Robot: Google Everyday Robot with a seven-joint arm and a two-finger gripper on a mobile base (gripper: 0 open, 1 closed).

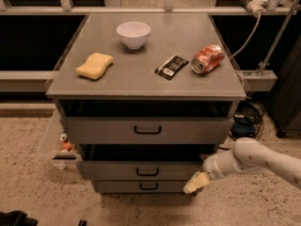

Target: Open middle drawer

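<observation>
Speckled floor (33, 192); pincer (193, 185) nr middle drawer (117, 170)

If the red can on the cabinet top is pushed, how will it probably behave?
The red can lies on its side, so it would likely roll if nudged. It looks somewhat dented, so it is probably empty, light and easily crushed. The gripper is well below it, by the right end of the middle drawer.

A bowl (133, 34), a sponge (94, 65), a black packet (171, 66) and a red can (207, 58) are sitting on the grey top (136, 76). The gripper (195, 183) is hanging low, below its right side.
</observation>
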